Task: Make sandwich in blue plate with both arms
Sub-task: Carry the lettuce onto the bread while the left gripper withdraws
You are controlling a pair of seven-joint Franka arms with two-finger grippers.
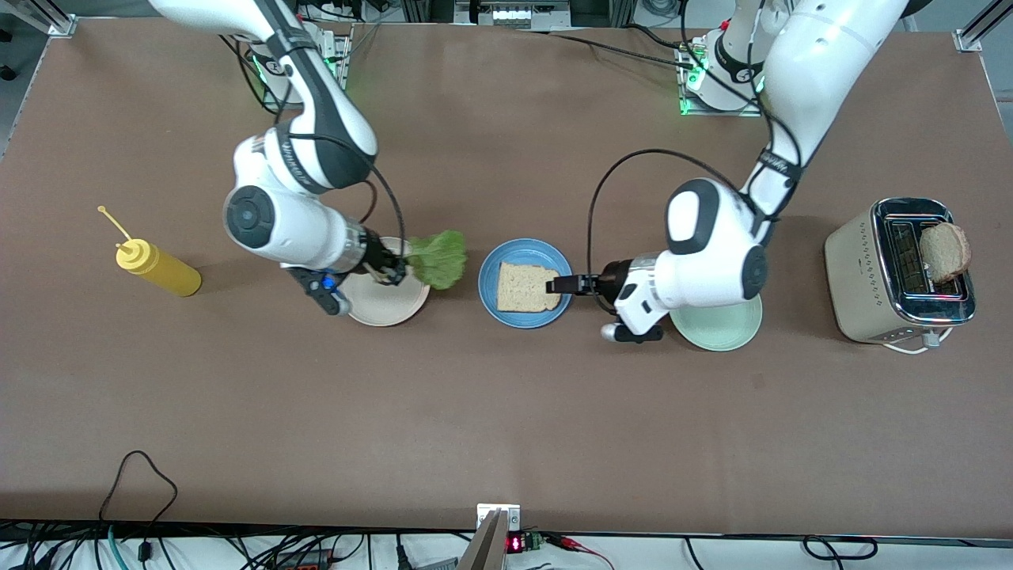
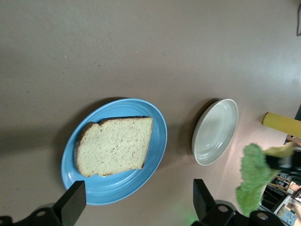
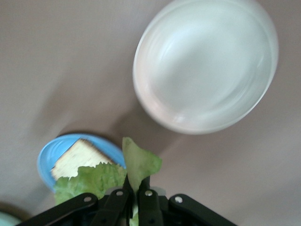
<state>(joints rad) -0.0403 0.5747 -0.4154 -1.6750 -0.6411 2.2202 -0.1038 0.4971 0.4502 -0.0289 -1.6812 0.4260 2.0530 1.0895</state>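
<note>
My left gripper (image 1: 558, 285) hangs over the rim of the blue plate (image 1: 488, 279), fingers (image 2: 73, 200) spread wide and empty. One bread slice (image 1: 525, 287) lies flat on that plate. My right gripper (image 1: 393, 269) is over the cream plate (image 1: 388, 310), fingers pinched on the lettuce leaf (image 1: 439, 258). A second slice (image 1: 944, 252) sits, I think, in the toaster (image 1: 874, 277) at the left arm's end of the tabletop.

We see the mint plate (image 1: 724, 328) largely hidden beneath the left arm's wrist. The cream plate (image 1: 388, 305) is partly covered by the right gripper (image 1: 393, 271) and the lettuce (image 1: 439, 259). In the right wrist view, that plate is blurred. The second bread slice (image 1: 944, 252) sits partly hidden inside the toaster (image 1: 863, 273).
</note>
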